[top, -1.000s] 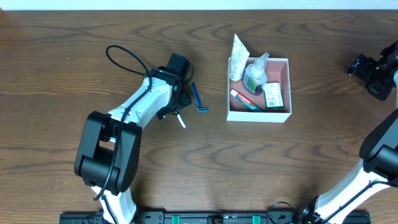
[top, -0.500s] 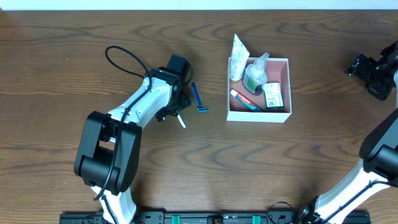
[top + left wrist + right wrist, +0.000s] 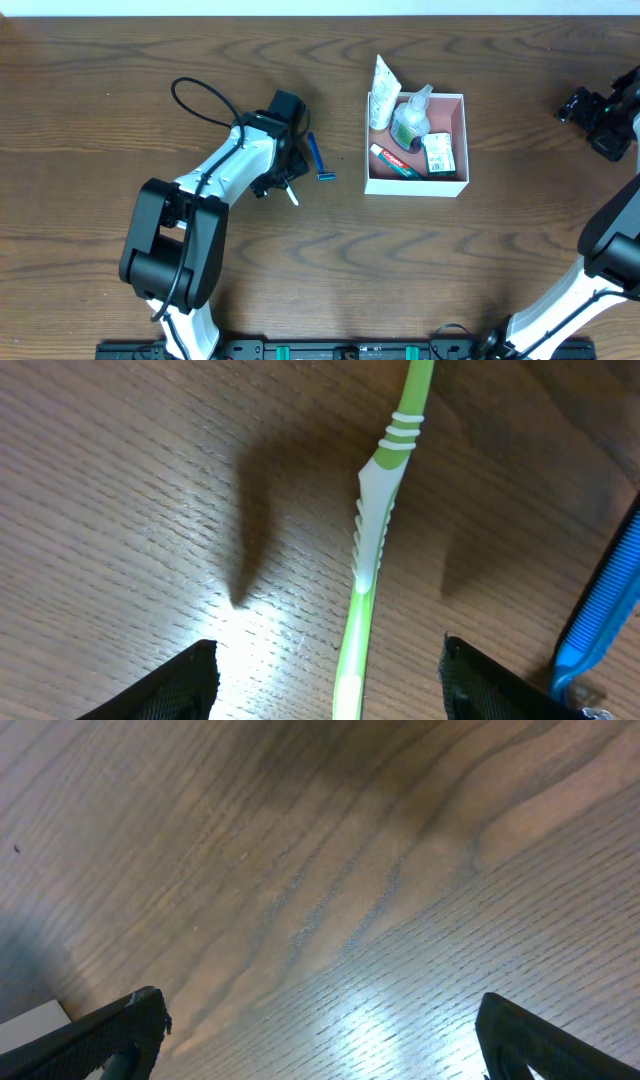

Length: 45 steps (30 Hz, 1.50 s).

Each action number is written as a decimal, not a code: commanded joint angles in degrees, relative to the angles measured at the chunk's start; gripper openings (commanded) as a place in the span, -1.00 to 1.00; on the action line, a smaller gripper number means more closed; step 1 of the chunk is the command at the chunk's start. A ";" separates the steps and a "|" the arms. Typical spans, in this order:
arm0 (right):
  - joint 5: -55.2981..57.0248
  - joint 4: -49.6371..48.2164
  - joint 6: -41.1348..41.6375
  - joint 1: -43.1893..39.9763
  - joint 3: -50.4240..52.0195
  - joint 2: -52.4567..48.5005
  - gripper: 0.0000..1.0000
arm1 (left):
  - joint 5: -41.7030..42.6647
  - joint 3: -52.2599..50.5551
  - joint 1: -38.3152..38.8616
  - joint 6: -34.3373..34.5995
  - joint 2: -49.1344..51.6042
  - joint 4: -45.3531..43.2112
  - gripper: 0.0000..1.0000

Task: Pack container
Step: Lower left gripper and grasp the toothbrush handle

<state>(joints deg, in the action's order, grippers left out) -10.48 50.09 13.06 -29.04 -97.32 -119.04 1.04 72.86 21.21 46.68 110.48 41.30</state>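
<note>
Your left pincer [image 3: 332,678] hung open over the green toothbrush [image 3: 378,510], holding nothing, ready to grab it. The container [image 3: 466,140] sat near the middle of the worktop [image 3: 90,260], part full. Your right pincer [image 3: 330,1025] sat wide open, empty.

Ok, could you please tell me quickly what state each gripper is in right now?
Left gripper: open, straddling the green toothbrush, not gripping it.
Right gripper: open, holding nothing.

Blue razor [image 3: 319,158] flat on wooden table [image 3: 420,260]; green-white toothbrush [image 3: 372,540] near it, not touching.
</note>
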 commanded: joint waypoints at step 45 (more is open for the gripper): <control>0.13 0.02 0.63 -0.20 0.26 1.42 0.99 | -0.39 -0.42 -0.31 -0.37 3.06 -2.58 -0.88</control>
<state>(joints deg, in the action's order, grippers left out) -10.50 50.09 13.06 -29.04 -97.32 -119.04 1.13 72.77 21.17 46.48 113.40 38.57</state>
